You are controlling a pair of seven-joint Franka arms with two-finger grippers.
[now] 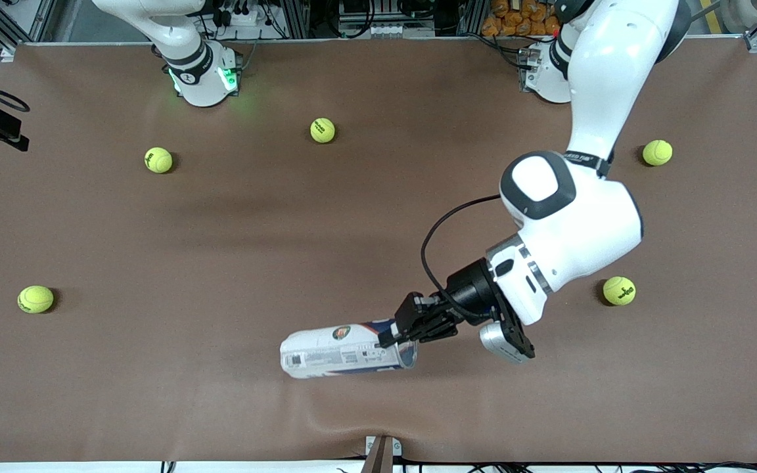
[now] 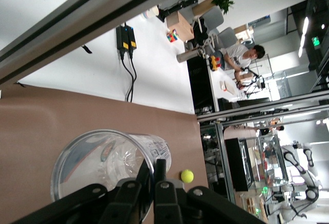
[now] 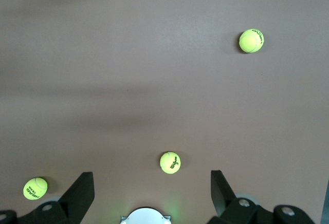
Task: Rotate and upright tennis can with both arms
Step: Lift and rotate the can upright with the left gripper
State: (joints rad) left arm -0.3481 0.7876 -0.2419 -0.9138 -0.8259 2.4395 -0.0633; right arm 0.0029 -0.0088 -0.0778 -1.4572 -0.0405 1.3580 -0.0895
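The tennis can (image 1: 342, 351) is held on its side above the brown table, near the front camera's edge, with its open metallic-rimmed end toward the left arm's end. My left gripper (image 1: 399, 336) is shut on the wall at that open end, one finger inside and one outside. In the left wrist view the can (image 2: 103, 157) is clear and empty, and the gripper (image 2: 153, 168) pinches its rim. My right gripper (image 3: 151, 174) is open and empty, held high over the table near its own base (image 1: 201, 79). It is partly out of the front view.
Several yellow-green tennis balls lie scattered on the table: one (image 1: 322, 130) and another (image 1: 158, 159) near the right arm's base, one (image 1: 35, 299) at that end, and two (image 1: 657, 152) (image 1: 619, 290) at the left arm's end.
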